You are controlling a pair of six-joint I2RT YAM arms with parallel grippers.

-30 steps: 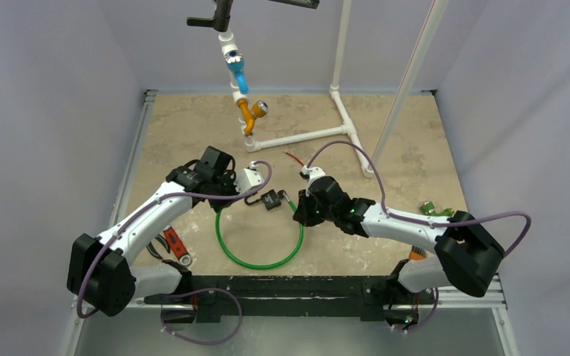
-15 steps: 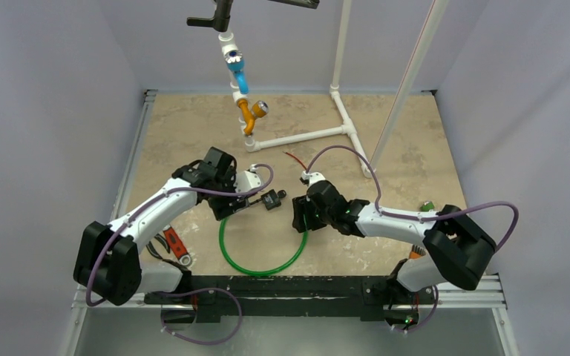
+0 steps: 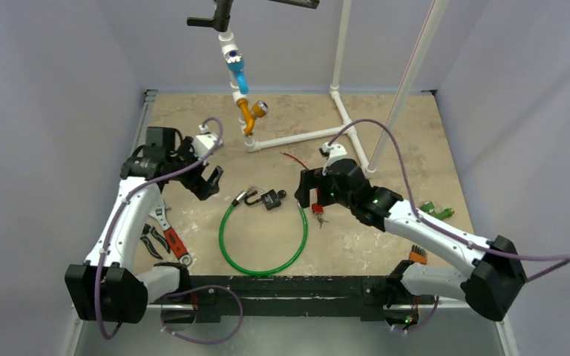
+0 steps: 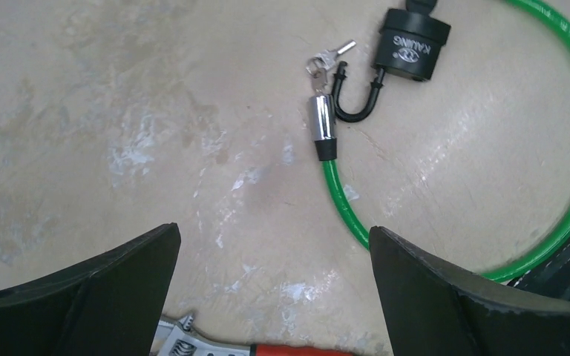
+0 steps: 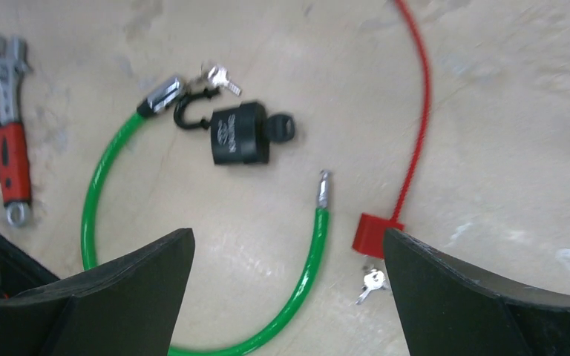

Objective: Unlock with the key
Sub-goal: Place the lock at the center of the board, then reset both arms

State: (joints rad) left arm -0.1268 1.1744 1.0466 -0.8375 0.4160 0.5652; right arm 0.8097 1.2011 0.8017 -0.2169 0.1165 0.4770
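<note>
We see the padlock (image 3: 271, 199) lying flat on the table (image 3: 386, 133), between the two arms and touched by neither. A black-headed key (image 5: 282, 127) sticks out of its base; in the left wrist view that end runs off the top edge, so only the right wrist view shows the key properly. The shackle (image 4: 356, 100) has one leg in the body and the other tip standing free. A small bunch of spare keys (image 4: 326, 59) sits at that free tip, but we cannot tell whether they hang on it or merely lie against it. The green cable (image 3: 261, 241) curls in a loop below the lock. One metal end (image 4: 320, 122) rests just beside the shackle, and the other end (image 5: 325, 185) lies apart from the lock. The left gripper (image 4: 273, 233) hangs wide and empty above bare table, well left of the lock. The right gripper (image 5: 288, 237) is likewise spread wide with nothing in it, and its fingers hide the lower corners of that view. A red tag (image 5: 377, 233) with two tiny keys (image 5: 371, 283) lies near the cable's loose end, blurred. A red-handled wrench (image 5: 11, 159) lies whole near the frame's left edge.
</note>
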